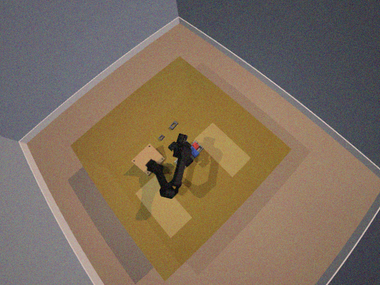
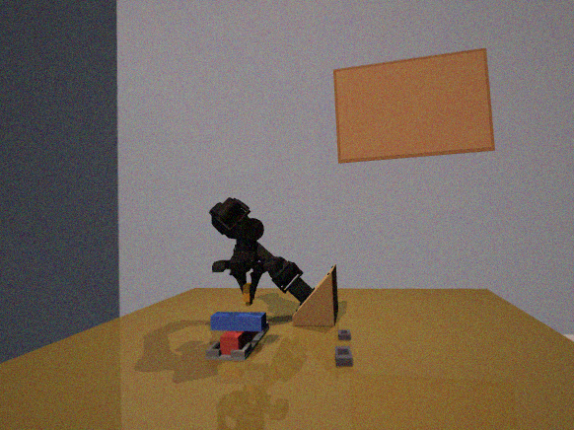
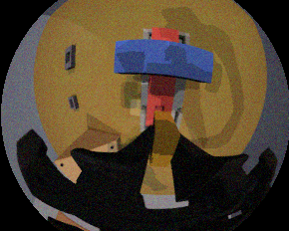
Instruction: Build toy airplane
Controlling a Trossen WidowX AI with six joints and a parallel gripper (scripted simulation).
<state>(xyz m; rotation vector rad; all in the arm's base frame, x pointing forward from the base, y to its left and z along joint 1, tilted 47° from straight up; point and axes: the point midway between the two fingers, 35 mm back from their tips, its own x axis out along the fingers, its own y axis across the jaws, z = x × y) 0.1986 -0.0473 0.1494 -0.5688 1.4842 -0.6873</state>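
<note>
Pinched the yellow fin (image 2: 247,293) (image 3: 165,134) in the pincer (image 1: 181,148) (image 2: 248,296) (image 3: 159,129), raised above the far end of the red fuselage (image 1: 195,145) (image 2: 232,342) (image 3: 160,95). Showed the fuselage at left in the grey cradle (image 1: 201,148) (image 2: 240,354) (image 3: 144,95), with the blue wing (image 1: 194,151) (image 2: 238,322) (image 3: 161,60) lying across nearer its near end. Left the bigger holder (image 1: 170,128) (image 2: 343,363) (image 3: 73,50) and smaller holder (image 1: 160,138) (image 2: 343,338) (image 3: 75,103) at right. Looked ready for aligning the fin over the tail socket (image 3: 159,108). Called, by judgement, for squaring the fin to the slot, keeping it upright, then lowering slowly and straight. Needed care against catching the tab on the socket's rim or nudging the wing. Deserved release only after sitting flush, followed by a straight lift.
</note>
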